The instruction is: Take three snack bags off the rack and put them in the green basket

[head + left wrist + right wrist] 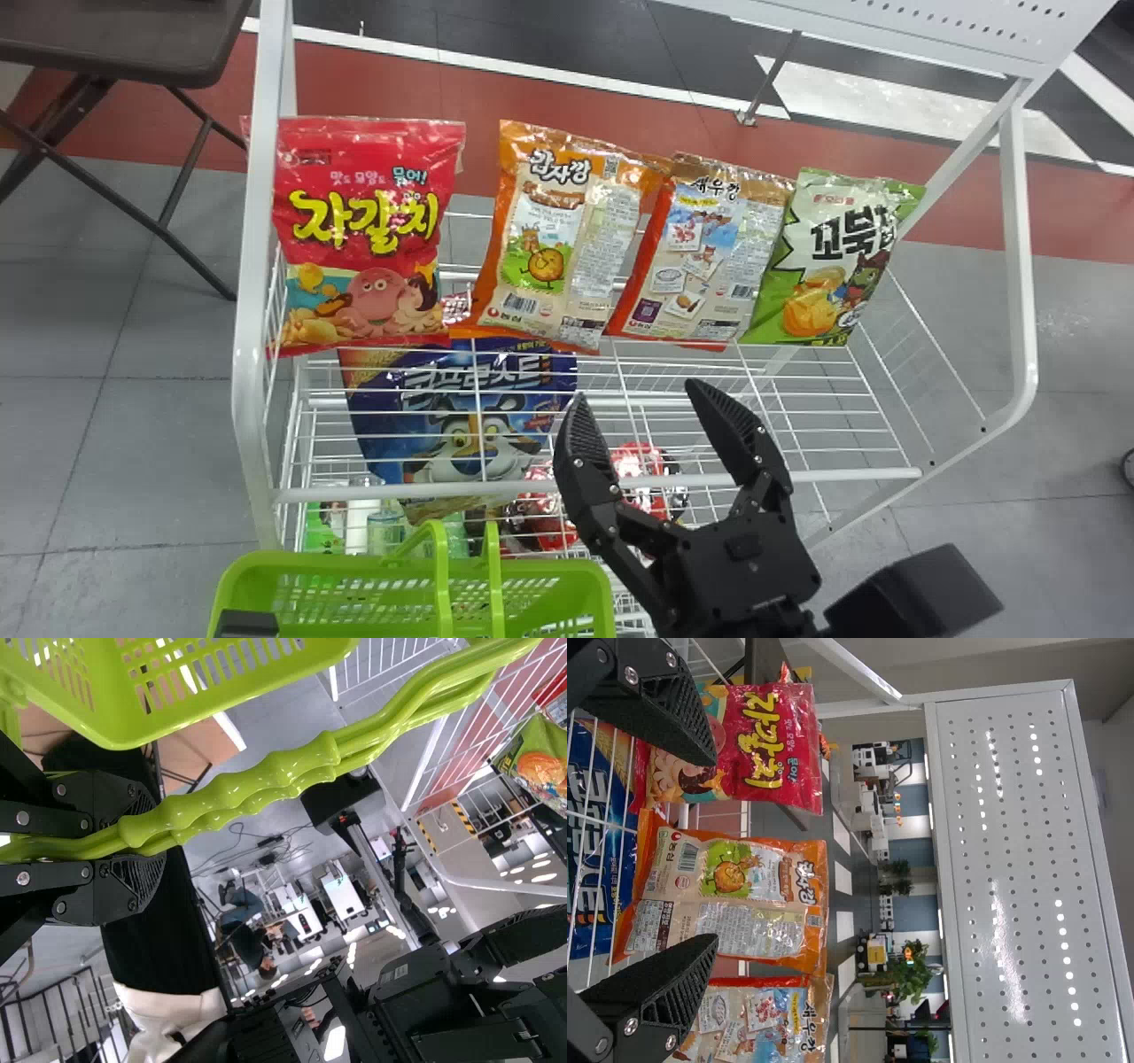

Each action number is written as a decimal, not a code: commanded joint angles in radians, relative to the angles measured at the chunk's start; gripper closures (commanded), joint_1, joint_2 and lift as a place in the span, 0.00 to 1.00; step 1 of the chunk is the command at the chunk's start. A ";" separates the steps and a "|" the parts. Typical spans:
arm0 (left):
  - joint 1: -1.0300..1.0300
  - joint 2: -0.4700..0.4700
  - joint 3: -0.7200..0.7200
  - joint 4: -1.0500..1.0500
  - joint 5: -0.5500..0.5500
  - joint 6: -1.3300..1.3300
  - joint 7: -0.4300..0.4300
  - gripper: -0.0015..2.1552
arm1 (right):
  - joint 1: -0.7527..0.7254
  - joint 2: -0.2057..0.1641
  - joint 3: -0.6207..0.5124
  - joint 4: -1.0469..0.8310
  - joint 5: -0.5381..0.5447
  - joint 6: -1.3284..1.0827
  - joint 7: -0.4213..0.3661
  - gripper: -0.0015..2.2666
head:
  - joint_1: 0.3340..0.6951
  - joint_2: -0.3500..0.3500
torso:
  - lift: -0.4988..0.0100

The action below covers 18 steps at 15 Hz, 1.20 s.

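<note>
Four snack bags stand in a row on the rack's upper shelf: a red bag (361, 232), an orange bag (567, 239), an orange-red bag (704, 252) and a green bag (837, 257). In front of them, over the shelf's front rail, my right gripper (636, 394) is open and empty. In the right wrist view the right gripper (700, 850) faces the orange bag (726, 890), its fingers apart towards the bags on either side. The green basket (412, 567) hangs at the rack's front left; my left gripper (133, 849) is shut on its handles (266, 780).
The white wire rack (594, 486) has upright posts at both sides and a perforated panel (1028, 877) at its top. Below the upper shelf are a blue bag (469, 416) and red packages (642, 470). A dark table (115, 40) stands back left.
</note>
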 commanded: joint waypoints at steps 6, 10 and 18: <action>0.004 0.000 0.003 -0.002 0.000 0.000 0.003 0.68 | -0.006 -0.002 0.002 0.008 0.000 -0.001 -0.001 0.05 | 1.00 0.00 | 0.93; 0.006 0.000 0.003 -0.002 0.000 0.000 0.003 0.68 | -0.009 -0.002 0.003 0.012 0.000 -0.001 0.000 0.05 | 1.00 0.00 | 0.93; 0.020 -0.003 0.007 -0.015 0.023 0.009 -0.022 0.68 | -0.095 -0.002 0.006 0.077 -0.012 -0.035 0.008 0.05 | 1.00 0.00 | 0.93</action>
